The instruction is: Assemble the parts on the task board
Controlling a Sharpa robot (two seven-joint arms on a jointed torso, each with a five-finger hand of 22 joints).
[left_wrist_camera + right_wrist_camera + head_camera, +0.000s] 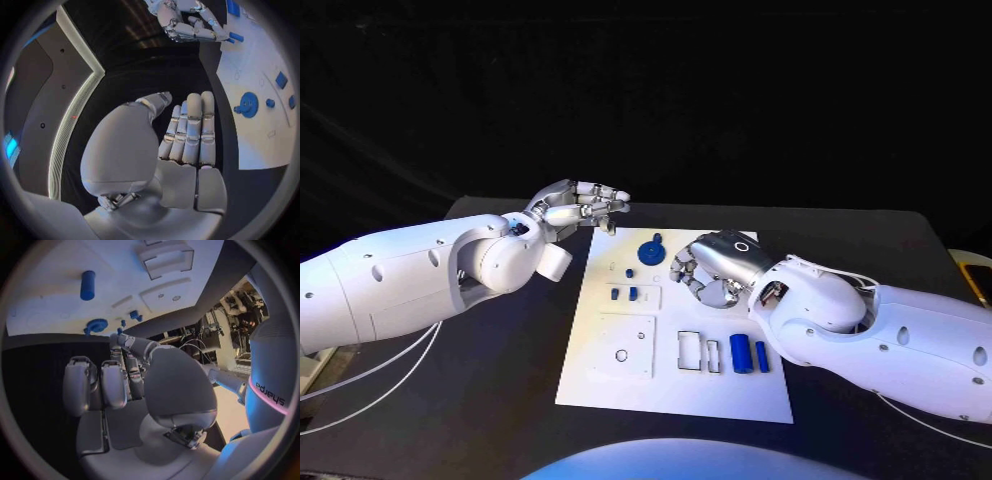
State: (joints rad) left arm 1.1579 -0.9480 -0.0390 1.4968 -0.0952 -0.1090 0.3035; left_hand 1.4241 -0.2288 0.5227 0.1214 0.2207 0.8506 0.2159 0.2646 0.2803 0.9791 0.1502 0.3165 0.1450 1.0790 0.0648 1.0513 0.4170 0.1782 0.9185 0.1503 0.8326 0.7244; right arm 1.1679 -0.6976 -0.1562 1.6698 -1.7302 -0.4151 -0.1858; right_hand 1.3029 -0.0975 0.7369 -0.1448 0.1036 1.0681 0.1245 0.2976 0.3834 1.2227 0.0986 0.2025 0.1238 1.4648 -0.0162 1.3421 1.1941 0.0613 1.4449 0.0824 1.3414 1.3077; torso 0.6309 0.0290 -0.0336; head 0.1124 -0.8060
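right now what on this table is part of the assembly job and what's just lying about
Part of the job:
- task board
- blue gear
- two blue cylinders
- small blue pieces

Just lying about:
- yellow object at the table's right edge, too cut off to identify

The left hand holds nothing and the right hand holds a small blue piece.

One piece of lettering can be read. In the right wrist view, a word in dark letters stands on the white curved cover of the robot's arm (272, 385), just above a pink band that rings it. The word appears upside down and bent by the lens; it seems to read "sharpa", though the first and last letters are hard to make out. No other text, number, label or sign can be read on the task board (718, 395), the parts or the tabletop.
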